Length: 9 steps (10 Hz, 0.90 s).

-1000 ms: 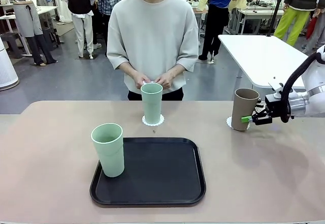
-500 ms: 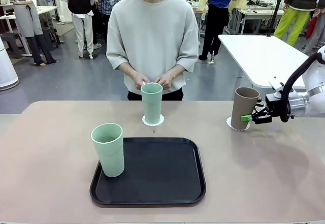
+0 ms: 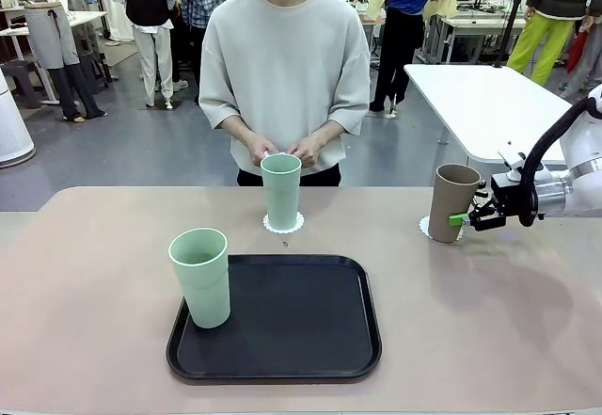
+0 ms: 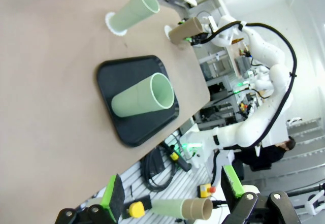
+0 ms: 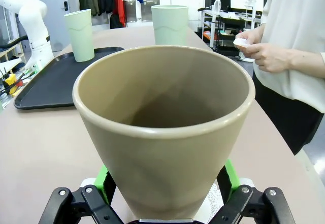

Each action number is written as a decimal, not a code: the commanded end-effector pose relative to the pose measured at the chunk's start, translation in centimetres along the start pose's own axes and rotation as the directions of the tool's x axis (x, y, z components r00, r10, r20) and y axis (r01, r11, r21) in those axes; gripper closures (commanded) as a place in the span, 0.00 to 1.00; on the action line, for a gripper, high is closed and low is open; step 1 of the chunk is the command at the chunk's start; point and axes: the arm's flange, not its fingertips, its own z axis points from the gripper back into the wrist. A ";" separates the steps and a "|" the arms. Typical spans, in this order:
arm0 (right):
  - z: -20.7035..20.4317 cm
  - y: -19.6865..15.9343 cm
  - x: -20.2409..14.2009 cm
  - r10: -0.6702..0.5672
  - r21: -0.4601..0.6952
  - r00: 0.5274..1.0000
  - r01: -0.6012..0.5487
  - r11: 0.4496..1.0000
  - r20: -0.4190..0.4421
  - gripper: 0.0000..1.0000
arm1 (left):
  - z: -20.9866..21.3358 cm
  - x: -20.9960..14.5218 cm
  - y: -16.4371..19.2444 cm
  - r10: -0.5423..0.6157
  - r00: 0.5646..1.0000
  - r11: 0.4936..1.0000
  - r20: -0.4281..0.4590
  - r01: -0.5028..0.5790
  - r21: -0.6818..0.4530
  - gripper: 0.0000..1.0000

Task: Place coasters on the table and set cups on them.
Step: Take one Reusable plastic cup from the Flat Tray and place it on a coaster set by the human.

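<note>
Right hand [image 3: 462, 216] straddles the brown cup [image 3: 453, 201], well off the tray's [image 3: 310, 340] far-right corner, one green pad on each side of the lower wall. Can't tell from the right wrist view whether the pads press the wall or sit just off it. Brown cup stands upright on the right coaster [image 3: 425, 228], with the lace edge showing on the side facing the tray. Far green cup [image 3: 280, 189] is upright on the far coaster [image 3: 283, 226], just beyond the middle of the tray's far edge. Near green cup [image 3: 200, 276] stands upright on the tray itself, at its left side, no coaster under it. Tray lies flat on the desk [image 3: 489, 321], on the robot's side. Left hand [image 4: 171, 179] is spread wide with nothing between the fingers, well away from the tray and out past the desk edge. Behind the far green cup, the person's hands [image 3: 282, 149] are together, beyond the tray's far edge, fingers on a small white thing [image 5: 240, 42]; too small to tell what it is.
</note>
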 end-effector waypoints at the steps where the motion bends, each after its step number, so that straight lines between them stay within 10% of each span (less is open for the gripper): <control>1: 0.3 -0.9 0.1 -0.025 0.001 1.000 0.025 1.000 0.005 0.00 | 0.1 -0.1 -0.2 -0.003 1.000 1.000 0.001 0.003 -0.012 0.00; 9: 3.1 0.4 0.6 -0.030 0.026 0.966 0.038 0.999 -0.255 0.00 | 0.1 -0.1 -0.2 -0.003 1.000 1.000 0.001 0.003 -0.012 0.00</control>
